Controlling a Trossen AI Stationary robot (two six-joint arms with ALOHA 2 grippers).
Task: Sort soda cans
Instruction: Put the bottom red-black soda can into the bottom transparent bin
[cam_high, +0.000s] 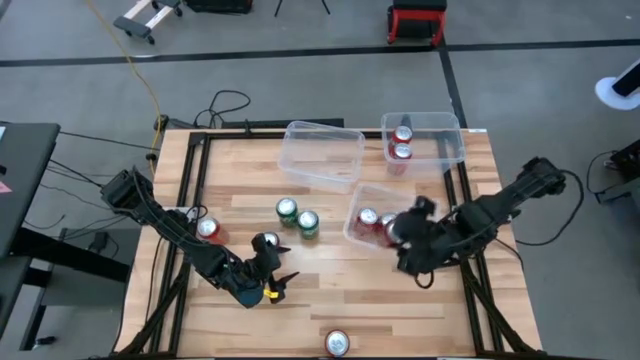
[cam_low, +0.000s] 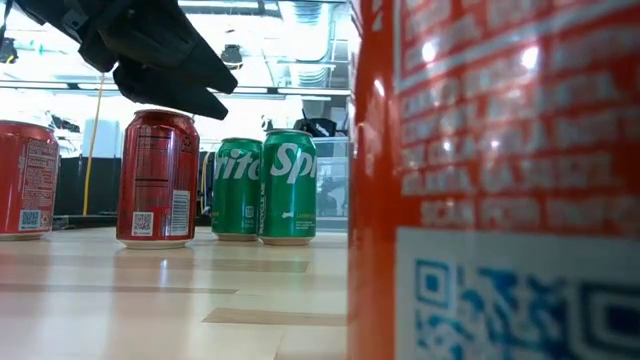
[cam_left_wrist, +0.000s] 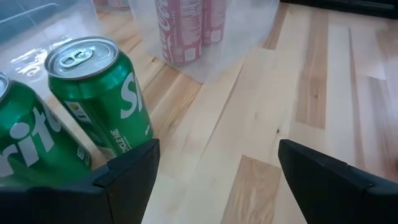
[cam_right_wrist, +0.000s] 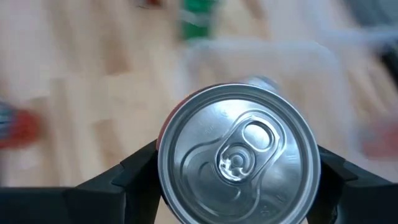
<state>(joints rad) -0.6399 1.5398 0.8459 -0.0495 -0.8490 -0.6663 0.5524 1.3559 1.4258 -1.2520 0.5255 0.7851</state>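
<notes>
My right gripper is shut on a soda can with a silver top and a red body, beside the near clear bin at the table's right. Two red cans stand in that bin. My left gripper is open with nothing between its fingers, near the table's front left. Just beyond it stand two green cans. A red can stands upright under its far finger, seen below it in the low view. My right gripper pinches the can's body between its two fingers, one on each side, just below the top rim. The can's silver top faces the wrist camera. The lower body is hidden behind the top.
The far right bin holds two red cans. An empty clear bin lies at the far middle. Another red can stands at the left by the left arm. One more red can stands at the near edge.
</notes>
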